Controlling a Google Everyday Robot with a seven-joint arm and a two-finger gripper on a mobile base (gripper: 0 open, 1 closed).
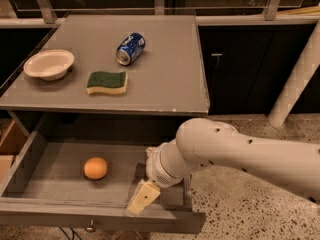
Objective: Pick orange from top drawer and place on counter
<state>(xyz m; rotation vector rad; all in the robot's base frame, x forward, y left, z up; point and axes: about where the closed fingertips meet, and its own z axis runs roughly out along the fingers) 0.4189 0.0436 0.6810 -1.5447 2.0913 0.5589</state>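
Observation:
The orange (95, 168) lies on the floor of the open top drawer (50, 184), left of its middle. The small metal knob (90, 228) shows under the drawer's front panel. My gripper (141, 198) hangs inside the drawer near its front wall, a short way to the right of the orange and apart from it. It holds nothing that I can see. The white arm (240, 156) reaches in from the right. The counter (165, 69) is the grey top directly above the drawer.
On the counter lie a blue soda can (129, 48) on its side, a green-and-yellow sponge (107, 82) and a white bowl (49, 64). A dark cabinet (235, 69) and a white post (297, 79) stand at the right. Speckled floor lies below.

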